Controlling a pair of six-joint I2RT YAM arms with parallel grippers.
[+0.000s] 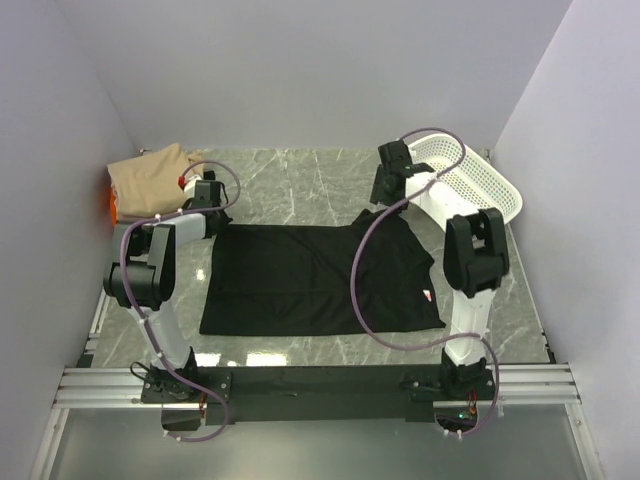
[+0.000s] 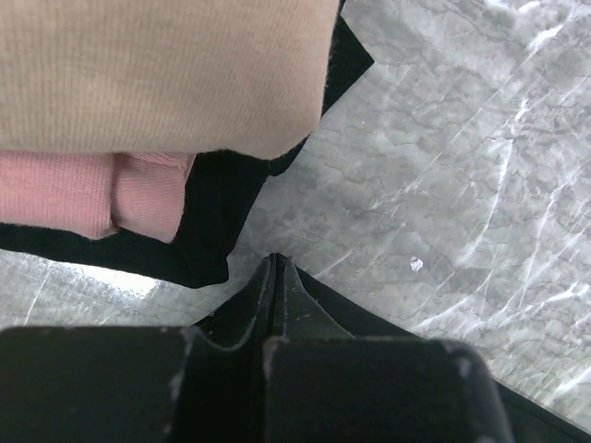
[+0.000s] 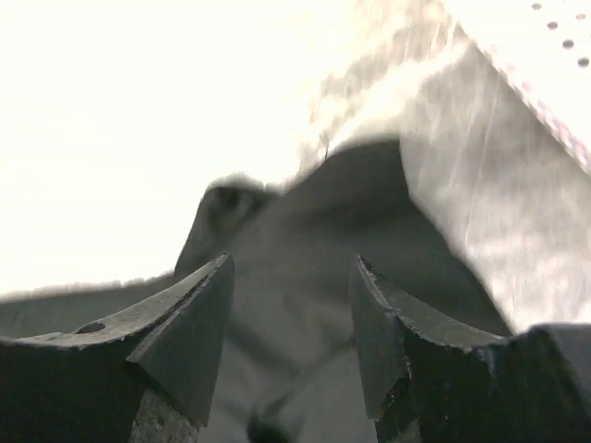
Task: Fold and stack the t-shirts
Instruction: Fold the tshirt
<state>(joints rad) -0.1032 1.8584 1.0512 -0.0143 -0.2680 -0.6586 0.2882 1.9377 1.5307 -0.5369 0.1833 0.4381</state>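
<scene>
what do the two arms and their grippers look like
Both the left arm and right arm have white links between chunky black joints, each trailed by a looping greyish-purple cable. The left gripper and right gripper are black, with wedge-shaped jaws scuffed pale at the edges.

Plain pale lilac walls (image 1: pixel 300 60) are closing in the grey marbled worktop (image 1: pixel 300 175), overhead light glaring off its near edge

Top view bright, even, sharp, soft shadows, pale glare on the marble table (image 1: pixel 300 190) near edge; left wrist view crisp, left gripper (image 2: pixel 274 263) a dark foreground mass; right wrist view blown out upper left, blurred throughout, black t-shirt (image 3: pixel 351 212) hazy, right gripper (image 3: pixel 291 259) shadowed.
</scene>
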